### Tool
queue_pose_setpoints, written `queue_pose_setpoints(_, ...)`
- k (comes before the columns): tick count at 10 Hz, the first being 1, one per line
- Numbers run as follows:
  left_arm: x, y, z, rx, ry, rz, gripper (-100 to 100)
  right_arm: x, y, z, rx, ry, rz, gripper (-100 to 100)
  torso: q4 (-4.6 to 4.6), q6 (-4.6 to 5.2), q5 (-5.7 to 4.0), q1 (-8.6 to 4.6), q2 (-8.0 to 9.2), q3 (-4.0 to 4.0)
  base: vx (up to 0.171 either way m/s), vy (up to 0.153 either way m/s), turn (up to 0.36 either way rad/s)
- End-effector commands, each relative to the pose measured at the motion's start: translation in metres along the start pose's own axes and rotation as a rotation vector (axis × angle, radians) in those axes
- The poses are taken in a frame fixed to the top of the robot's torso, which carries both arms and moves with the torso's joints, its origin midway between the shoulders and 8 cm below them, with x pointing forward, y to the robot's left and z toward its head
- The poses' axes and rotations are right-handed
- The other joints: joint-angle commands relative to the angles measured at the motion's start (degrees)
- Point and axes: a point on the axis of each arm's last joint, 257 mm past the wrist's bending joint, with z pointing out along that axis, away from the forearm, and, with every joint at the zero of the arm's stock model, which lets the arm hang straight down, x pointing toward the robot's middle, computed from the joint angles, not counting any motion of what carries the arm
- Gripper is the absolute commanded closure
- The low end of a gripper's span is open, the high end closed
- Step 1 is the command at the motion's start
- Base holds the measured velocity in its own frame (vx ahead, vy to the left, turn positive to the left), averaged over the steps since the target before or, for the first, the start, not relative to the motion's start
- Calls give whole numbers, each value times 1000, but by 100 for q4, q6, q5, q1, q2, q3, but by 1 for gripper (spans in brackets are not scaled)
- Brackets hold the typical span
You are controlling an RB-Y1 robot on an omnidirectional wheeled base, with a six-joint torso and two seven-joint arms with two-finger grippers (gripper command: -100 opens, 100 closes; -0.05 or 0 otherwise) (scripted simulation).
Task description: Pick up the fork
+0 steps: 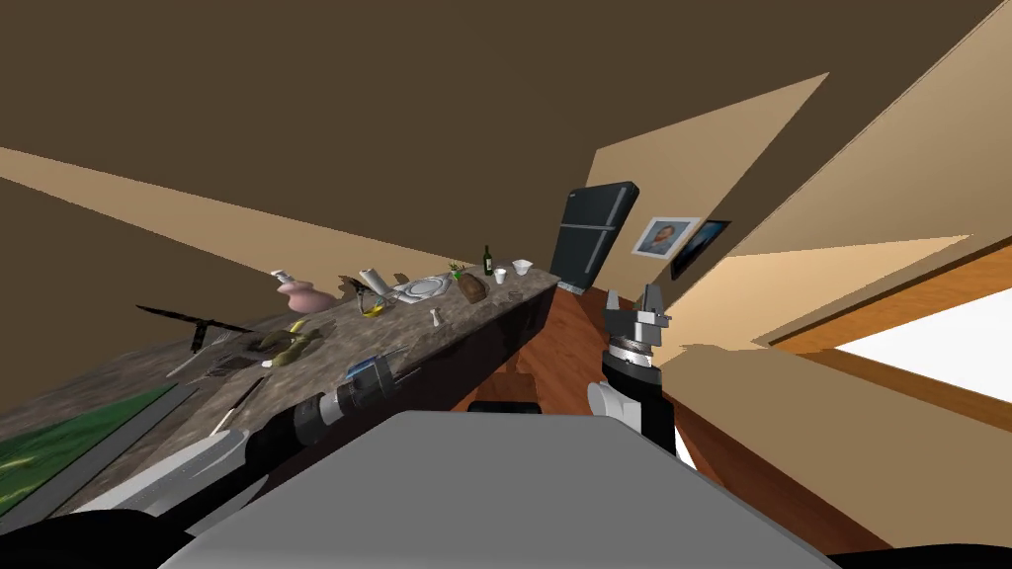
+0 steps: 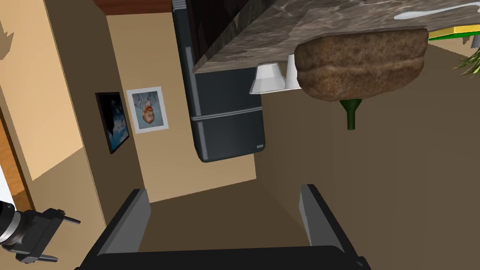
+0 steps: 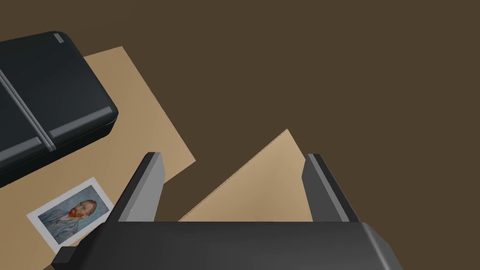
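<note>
While the fork [image 1: 196, 358] lies untouched on the counter [image 1: 450, 318], the task stands at its very start: nothing grasped, nothing lifted.

Item, fork: as best I can judge, the thin grey piece lying flat near the dark tap [image 1: 193, 324], toward the robot's left end of the counter. It is too small to make out prongs. Another slim utensil [image 1: 237, 403] lies nearer the counter's front edge and may be a knife.

Item, left gripper [image 2: 222, 191]: fingers spread wide, nothing between them, touching nothing. Its arm reaches out over the counter. The gripper looks past a brown loaf [image 2: 361, 63], two white cups [image 2: 268, 78] and a green bottle [image 2: 350, 112] toward a dark fridge [image 2: 225, 117]. The fork sits well apart from it, off to its left and not ahead of the fingers.

Item, right gripper [image 3: 232, 157]: raised off the counter's end, over the floor, fingers spread, empty.

Remaining, by my reckoning: bring a hand round to the fork, lower over the handle, close on it and lift. The whole grasp is yet to do.
</note>
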Motion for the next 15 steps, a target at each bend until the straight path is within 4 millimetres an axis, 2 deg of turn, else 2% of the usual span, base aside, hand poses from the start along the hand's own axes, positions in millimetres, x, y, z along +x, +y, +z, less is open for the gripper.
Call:
queue_pose_setpoints(1,11,-1,-6,35,56,50,-100,0,0,0,0,0,0,0,0,0,0,0,0,0,27,-27,-164)
queue_pose_setpoints(2,35,-6,-20,65,134,106,-100,0,0,0,0,0,0,0,0,-4,0,2,1,0,36,-46,-308)
queue_pose_setpoints(3,35,-5,-20,84,147,120,-100,0,0,0,0,0,0,0,0,0,0,-3,-1,-1,37,-29,-151)
queue_pose_setpoints(4,58,-9,-37,117,222,171,-100,0,0,0,0,0,0,0,0,-5,0,1,-2,-1,51,-33,-298)
queue_pose_setpoints(6,58,-8,-38,143,239,191,-100,0,0,0,0,0,0,0,-1,-5,0,5,-6,-4,32,-11,-69)
queue_pose_setpoints(7,80,-11,-56,189,317,245,-100,0,0,0,0,0,0,0,1,-8,1,7,3,1,31,-32,-294)
queue_pose_setpoints(8,79,-10,-56,205,326,258,-100,0,0,0,0,0,0,0,0,0,0,1,0,0,36,-20,-167)
queue_pose_setpoints(9,100,-12,-77,254,400,308,-100,0,0,0,0,0,0,0,0,-6,1,3,-1,-1,58,-27,-282)
queue_pose_setpoints(10,99,-11,-77,271,410,320,-100,0,0,0,0,0,0,0,-2,-1,0,1,-8,-5,52,-18,-146)
queue_pose_setpoints(11,118,-12,-99,321,479,366,-100,0,0,0,0,0,0,0,-1,-8,0,3,-7,-4,65,-22,-292)
queue_pose_setpoints(12,117,-11,-99,338,488,378,-100,0,0,0,0,0,0,0,-2,-2,1,3,-11,-6,59,-10,-148)
queue_pose_setpoints(13,134,-12,-121,388,552,418,-100,0,0,0,0,0,0,0,-2,-7,1,5,-11,-7,62,-15,-303)
queue_pose_setpoints(14,133,-9,-122,408,562,433,-100,0,0,0,0,0,0,0,-3,-2,0,4,-12,-7,50,0,-111)
queue_pose_setpoints(15,148,-9,-145,463,625,472,-100,0,0,0,0,0,0,0,-2,-8,2,7,-9,-5,72,-9,-228)
